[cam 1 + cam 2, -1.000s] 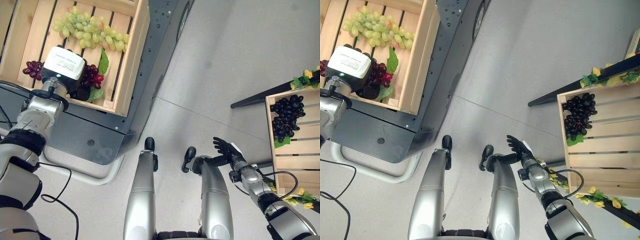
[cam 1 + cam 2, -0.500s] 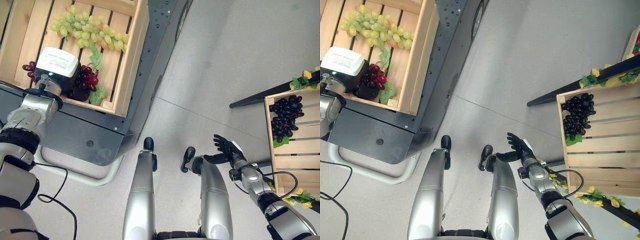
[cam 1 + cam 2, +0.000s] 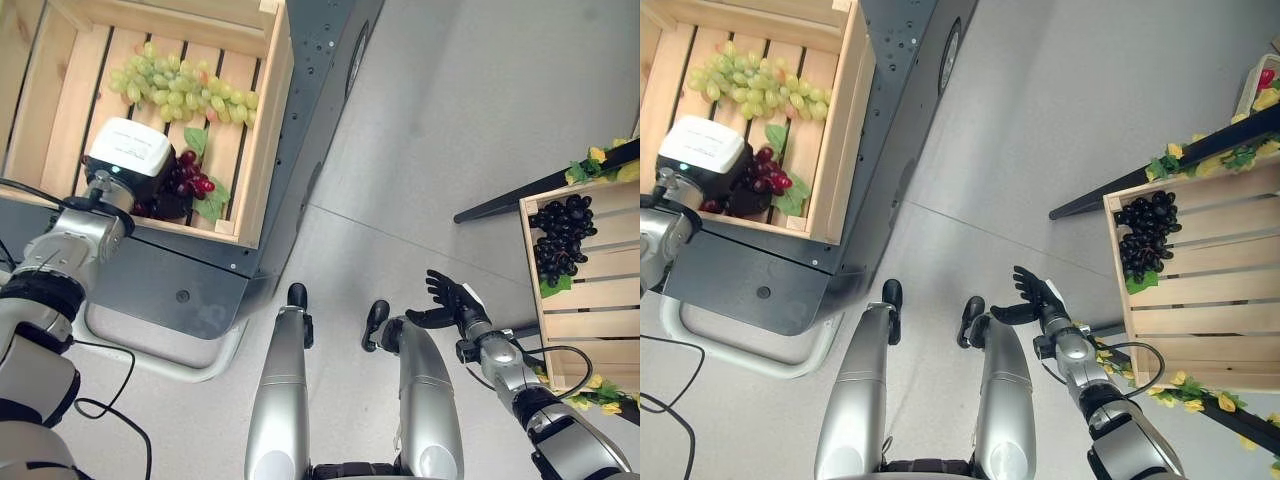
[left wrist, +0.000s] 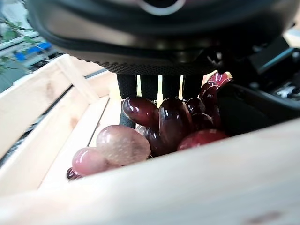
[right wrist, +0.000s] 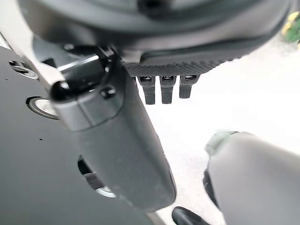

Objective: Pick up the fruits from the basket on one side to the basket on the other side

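Observation:
A bunch of red grapes [image 3: 188, 178] with green leaves lies in the wooden crate [image 3: 262, 120] on my left. My left hand [image 3: 152, 198] is down in that crate. Its fingers [image 4: 150, 86] curl behind the red grapes [image 4: 173, 122] and its thumb [image 4: 248, 110] is on the near side. A bunch of green grapes [image 3: 180, 88] lies further back in the same crate. A second wooden crate [image 3: 590, 305] on my right holds black grapes [image 3: 560, 238]. My right hand [image 3: 452, 300] hangs open over the floor with its fingers [image 5: 161, 89] spread, well short of that crate.
The left crate sits on a dark grey cart [image 3: 300, 150] with a white tube frame [image 3: 160, 355]. Grey floor [image 3: 450, 130] lies between the two crates. Yellow flowers and leaves [image 3: 600, 160] trim a dark rail behind the right crate.
The view has shifted slightly. My left hand has drawn the red grapes together; the part that stuck out to its left is now mostly hidden by the hand. The right hand has barely moved.

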